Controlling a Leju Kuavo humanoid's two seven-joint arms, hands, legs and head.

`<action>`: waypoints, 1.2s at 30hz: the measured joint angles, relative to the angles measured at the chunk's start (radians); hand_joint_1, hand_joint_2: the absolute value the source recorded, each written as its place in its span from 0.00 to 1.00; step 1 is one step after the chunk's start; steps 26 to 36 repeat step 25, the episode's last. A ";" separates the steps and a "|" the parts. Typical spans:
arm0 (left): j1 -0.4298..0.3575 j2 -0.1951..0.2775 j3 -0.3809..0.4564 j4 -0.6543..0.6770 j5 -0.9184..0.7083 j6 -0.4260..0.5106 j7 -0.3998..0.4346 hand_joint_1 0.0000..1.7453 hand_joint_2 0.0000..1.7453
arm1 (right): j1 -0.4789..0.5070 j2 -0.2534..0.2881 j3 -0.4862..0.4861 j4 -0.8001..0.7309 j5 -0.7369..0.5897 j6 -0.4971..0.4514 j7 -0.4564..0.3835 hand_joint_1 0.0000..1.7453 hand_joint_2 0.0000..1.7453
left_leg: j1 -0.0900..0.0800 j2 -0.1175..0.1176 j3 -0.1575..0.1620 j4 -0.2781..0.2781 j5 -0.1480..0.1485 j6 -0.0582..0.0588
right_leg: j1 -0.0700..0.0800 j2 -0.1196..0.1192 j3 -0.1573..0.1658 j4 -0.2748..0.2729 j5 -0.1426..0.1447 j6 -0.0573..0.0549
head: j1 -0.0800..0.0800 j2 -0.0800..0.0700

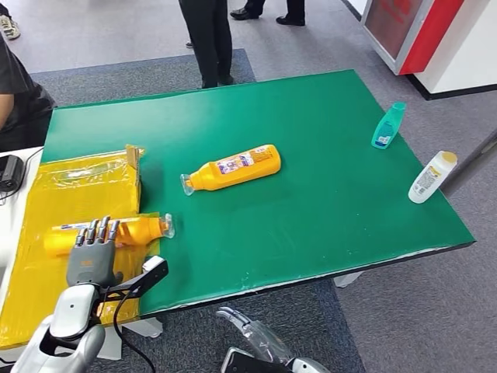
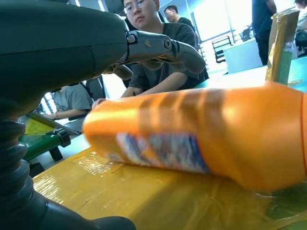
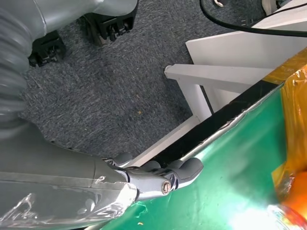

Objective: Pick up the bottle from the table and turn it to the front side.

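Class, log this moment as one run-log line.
left hand: over orange bottle, not gripping | right hand: low, open | bottle: lying on yellow sheet

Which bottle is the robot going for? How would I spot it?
Look at the green table, then its yellow-covered near-left corner. The orange bottle lies there on its side under the left hand; the other orange bottle lies mid-table on bare green.

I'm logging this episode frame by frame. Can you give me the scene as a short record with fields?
target: orange bottle lying on its side on yellow sheet
left robot hand: over the bottle, fingers held above it, bottle not lifted
right robot hand: low beside table edge, holding nothing
other bottles: orange bottle lying, teal bottle and white bottle standing, all on green table
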 joint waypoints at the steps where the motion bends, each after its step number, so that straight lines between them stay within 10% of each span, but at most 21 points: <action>1: 0.000 -0.001 0.000 0.000 0.000 0.000 -0.001 0.00 1.00 | 0.000 0.000 0.000 0.001 0.000 0.000 0.000 0.00 1.00 | 0.000 0.000 0.000 0.000 0.000 0.000 | 0.000 0.000 0.000 0.000 0.000 0.000 | 0.000 0.000; 15: 0.028 -0.041 0.060 -0.003 0.001 0.029 -0.089 0.00 1.00 | 0.000 0.000 0.000 0.004 -0.002 0.001 0.000 0.00 1.00 | 0.000 0.000 0.000 0.000 0.000 0.000 | 0.000 0.000 0.000 0.000 0.000 0.000 | 0.000 0.000; 25: 0.206 -0.199 0.260 -0.180 0.371 0.112 -0.504 0.00 1.00 | 0.067 0.000 -0.040 -0.057 0.004 -0.074 -0.016 0.00 1.00 | -0.001 0.000 0.000 0.000 -0.003 0.000 | -0.001 0.001 0.000 0.000 -0.001 0.000 | 0.000 0.000; 36: 0.206 -0.199 0.260 -0.180 0.371 0.112 -0.504 0.00 1.00 | 0.067 0.000 -0.040 -0.057 0.004 -0.074 -0.016 0.00 1.00 | -0.001 0.000 0.000 0.000 -0.003 0.000 | -0.001 0.001 0.000 0.000 -0.001 0.000 | 0.000 0.000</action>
